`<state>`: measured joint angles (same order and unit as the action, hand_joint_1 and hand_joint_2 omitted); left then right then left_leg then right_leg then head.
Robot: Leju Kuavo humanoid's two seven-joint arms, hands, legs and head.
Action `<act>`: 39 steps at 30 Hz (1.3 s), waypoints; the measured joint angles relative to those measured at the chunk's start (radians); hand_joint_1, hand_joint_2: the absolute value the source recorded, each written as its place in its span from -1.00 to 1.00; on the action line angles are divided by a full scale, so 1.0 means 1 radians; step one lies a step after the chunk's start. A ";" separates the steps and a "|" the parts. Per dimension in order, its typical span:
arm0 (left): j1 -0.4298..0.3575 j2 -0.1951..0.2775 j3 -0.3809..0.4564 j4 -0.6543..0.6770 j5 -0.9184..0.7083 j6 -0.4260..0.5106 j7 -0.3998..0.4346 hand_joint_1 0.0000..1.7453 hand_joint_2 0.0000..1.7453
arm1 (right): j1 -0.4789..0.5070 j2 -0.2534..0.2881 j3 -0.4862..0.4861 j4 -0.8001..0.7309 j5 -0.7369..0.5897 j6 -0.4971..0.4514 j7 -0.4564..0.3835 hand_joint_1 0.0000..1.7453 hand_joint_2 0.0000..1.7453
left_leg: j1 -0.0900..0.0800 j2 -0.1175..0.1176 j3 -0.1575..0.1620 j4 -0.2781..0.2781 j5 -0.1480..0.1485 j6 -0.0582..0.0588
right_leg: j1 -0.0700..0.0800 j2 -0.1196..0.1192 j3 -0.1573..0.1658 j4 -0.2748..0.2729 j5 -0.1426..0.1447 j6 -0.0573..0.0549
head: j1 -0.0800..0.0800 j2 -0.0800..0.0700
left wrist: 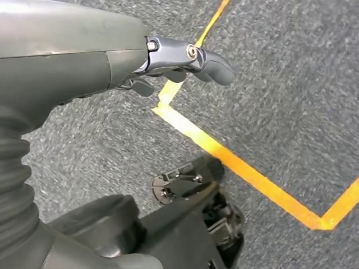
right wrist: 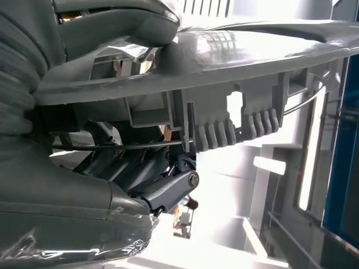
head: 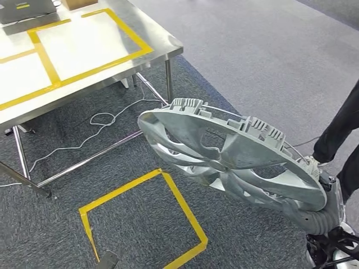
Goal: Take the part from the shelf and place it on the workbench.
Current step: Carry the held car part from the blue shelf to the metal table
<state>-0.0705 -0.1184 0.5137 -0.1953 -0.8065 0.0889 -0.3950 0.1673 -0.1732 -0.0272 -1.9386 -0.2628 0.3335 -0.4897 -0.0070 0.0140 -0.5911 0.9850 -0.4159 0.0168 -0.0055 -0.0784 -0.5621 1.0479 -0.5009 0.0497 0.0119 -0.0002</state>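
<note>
While right hand [right wrist: 139, 168] grips it, silver spoked part [head: 228, 154] tilts (left hand [left wrist: 186, 59] empty, fingers apart).

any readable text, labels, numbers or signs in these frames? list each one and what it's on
None readable.
The grey part held by the right hand: no lettering visible.
The workbench: only yellow tape outlines, no characters.
The dark object with a yellow-green strip at the bench's far edge: too small and blurred to read.

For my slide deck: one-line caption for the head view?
Right hand carries the grey cast part over carpet, near the steel workbench.
</note>
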 joint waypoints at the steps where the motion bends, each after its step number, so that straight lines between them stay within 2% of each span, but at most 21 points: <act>1: 0.000 0.000 0.000 0.000 0.000 0.000 0.000 -1.00 1.00 | 0.002 0.000 0.000 -0.001 0.000 0.000 0.000 1.00 1.00 | 0.003 -0.010 0.002 -0.001 0.001 0.004 | -0.002 0.027 -0.022 0.048 -0.026 0.004 | 0.003 0.000; 3: -0.001 0.000 -0.001 0.000 0.000 -0.001 0.001 -1.00 1.00 | 0.008 0.000 -0.001 -0.002 -0.001 -0.001 -0.001 1.00 1.00 | 0.004 -0.032 0.002 -0.001 0.001 0.009 | -0.004 0.067 -0.087 0.184 -0.085 0.009 | 0.007 0.000; 4: -0.001 0.000 -0.001 0.000 0.000 -0.002 0.001 -1.00 1.00 | 0.011 0.000 -0.001 -0.001 -0.001 -0.001 -0.001 1.00 1.00 | 0.004 -0.044 0.002 -0.001 0.001 0.010 | -0.004 0.073 -0.115 0.234 -0.099 0.010 | 0.008 0.000; 5: 0.000 0.000 -0.001 0.000 -0.001 -0.002 0.001 -1.00 1.00 | 0.012 0.000 -0.001 -0.001 -0.001 -0.001 -0.001 1.00 1.00 | 0.004 -0.056 0.002 0.000 0.001 0.010 | -0.005 0.075 -0.126 0.249 -0.094 0.010 | 0.008 0.000; 6: 0.001 0.000 -0.001 0.000 -0.001 -0.002 0.001 -1.00 1.00 | 0.014 0.000 -0.001 -0.001 0.000 -0.001 -0.001 1.00 1.00 | 0.005 -0.069 0.003 0.001 0.001 0.009 | -0.005 0.077 -0.118 0.223 -0.068 0.010 | 0.008 0.000; 7: 0.001 0.000 -0.001 0.000 -0.001 -0.002 0.001 -1.00 1.00 | 0.014 0.000 -0.001 -0.002 0.000 -0.001 -0.001 1.00 1.00 | 0.006 -0.082 0.005 0.002 0.000 0.008 | -0.007 0.085 -0.091 0.161 -0.029 0.010 | 0.008 0.000; 9: 0.000 0.000 -0.002 0.000 -0.001 -0.002 0.001 -1.00 1.00 | 0.014 0.000 -0.002 -0.002 -0.001 -0.001 -0.001 1.00 1.00 | 0.008 -0.106 0.003 0.007 -0.001 0.001 | -0.015 0.127 -0.025 0.028 0.022 0.011 | 0.008 0.000; 11: -0.001 0.001 -0.002 0.000 -0.001 -0.002 0.001 -1.00 1.00 | 0.015 0.000 -0.002 -0.002 -0.001 -0.001 -0.001 1.00 1.00 | 0.009 -0.127 -0.006 0.010 0.003 -0.012 | -0.017 0.155 0.002 -0.025 0.029 0.007 | 0.007 0.000; 13: 0.002 0.002 -0.002 0.000 0.000 -0.002 0.001 -1.00 1.00 | 0.015 0.000 -0.002 -0.002 -0.001 -0.001 -0.001 1.00 1.00 | 0.011 -0.144 -0.013 0.008 0.009 -0.024 | -0.015 0.140 0.003 -0.026 0.032 -0.003 | 0.006 0.000; 14: 0.004 0.002 -0.002 0.000 0.001 -0.002 0.001 -1.00 1.00 | 0.014 0.001 -0.002 -0.002 -0.001 -0.001 -0.001 1.00 1.00 | 0.010 -0.133 -0.016 0.012 0.005 -0.029 | -0.015 0.129 0.003 -0.027 0.034 -0.009 | 0.004 0.000; 16: 0.002 0.002 -0.002 0.000 0.002 -0.002 0.000 -1.00 1.00 | 0.013 0.001 -0.002 -0.003 -0.003 -0.001 -0.002 1.00 1.00 | 0.006 -0.082 -0.045 0.069 -0.033 -0.039 | -0.017 0.106 0.006 -0.032 0.036 -0.023 | -0.003 0.000; 17: 0.000 0.001 -0.002 0.000 0.002 -0.003 0.000 -1.00 1.00 | 0.014 0.001 -0.002 -0.003 -0.004 -0.001 -0.002 1.00 1.00 | 0.005 -0.051 -0.073 0.130 -0.067 -0.043 | -0.016 0.095 0.006 -0.033 0.036 -0.027 | -0.007 0.000; 18: -0.002 0.001 -0.002 0.000 0.002 -0.003 0.000 -1.00 1.00 | 0.014 0.001 -0.003 -0.004 -0.005 -0.001 -0.003 1.00 1.00 | 0.005 -0.035 -0.107 0.202 -0.100 -0.045 | -0.014 0.085 0.005 -0.033 0.035 -0.029 | -0.008 0.000; 19: -0.003 0.001 -0.002 0.000 0.002 -0.004 0.000 -1.00 1.00 | 0.014 0.001 -0.003 -0.004 -0.006 -0.002 -0.003 1.00 1.00 | 0.006 -0.029 -0.135 0.263 -0.122 -0.046 | -0.013 0.076 0.005 -0.033 0.035 -0.030 | -0.008 0.000; 20: -0.002 0.001 -0.002 0.000 0.002 -0.004 0.000 -1.00 1.00 | 0.014 0.001 -0.003 -0.004 -0.007 -0.002 -0.003 1.00 1.00 | 0.007 -0.027 -0.150 0.297 -0.127 -0.046 | -0.013 0.068 0.005 -0.032 0.034 -0.031 | -0.008 0.000; 21: -0.002 0.001 -0.002 0.000 0.002 -0.004 0.000 -1.00 1.00 | 0.013 0.001 -0.003 -0.004 -0.007 -0.002 -0.003 1.00 1.00 | 0.007 -0.026 -0.145 0.291 -0.113 -0.045 | -0.013 0.063 0.005 -0.032 0.034 -0.031 | -0.008 0.000; 22: -0.001 0.001 -0.002 0.000 0.002 -0.004 0.000 -1.00 1.00 | 0.013 0.001 -0.003 -0.004 -0.008 -0.002 -0.003 1.00 1.00 | 0.007 -0.026 -0.120 0.247 -0.083 -0.042 | -0.012 0.059 0.007 -0.032 0.034 -0.030 | -0.008 0.000; 24: -0.001 0.001 -0.002 0.000 0.006 -0.004 0.000 -1.00 1.00 | 0.012 0.003 -0.003 -0.004 -0.009 -0.002 -0.003 1.00 1.00 | 0.004 -0.021 -0.045 0.108 -0.024 -0.033 | -0.009 0.055 0.009 -0.031 0.031 -0.026 | -0.009 0.000; 26: -0.003 0.000 -0.002 0.000 0.010 -0.003 0.000 -1.00 1.00 | 0.013 0.005 -0.003 -0.004 -0.010 -0.002 -0.005 1.00 1.00 | 0.003 -0.016 -0.001 0.020 -0.004 -0.028 | -0.004 0.054 0.006 -0.027 0.029 -0.023 | -0.007 0.000; 29: -0.001 -0.001 -0.002 0.000 0.010 -0.003 -0.001 -1.00 1.00 | 0.014 0.006 -0.004 -0.004 -0.011 -0.002 -0.005 1.00 1.00 | 0.003 -0.016 0.002 0.006 -0.006 -0.032 | -0.001 0.054 0.005 -0.031 0.031 -0.026 | -0.006 0.000; 39: -0.001 0.000 -0.002 0.000 0.009 -0.003 -0.001 -1.00 1.00 | 0.015 0.011 -0.004 -0.004 -0.010 -0.006 -0.005 1.00 1.00 | 0.000 -0.016 0.002 0.006 -0.005 -0.016 | -0.004 0.054 0.012 -0.049 0.042 -0.008 | -0.007 0.000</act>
<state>-0.0711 -0.1183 0.5119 -0.1953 -0.7973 0.0855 -0.3959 0.1823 -0.1622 -0.0313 -1.9425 -0.2731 0.3275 -0.4952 -0.0071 -0.0017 -0.5895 0.9914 -0.4210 0.0008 -0.0092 -0.0243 -0.5502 0.9993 -0.4587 0.0418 0.0053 -0.0003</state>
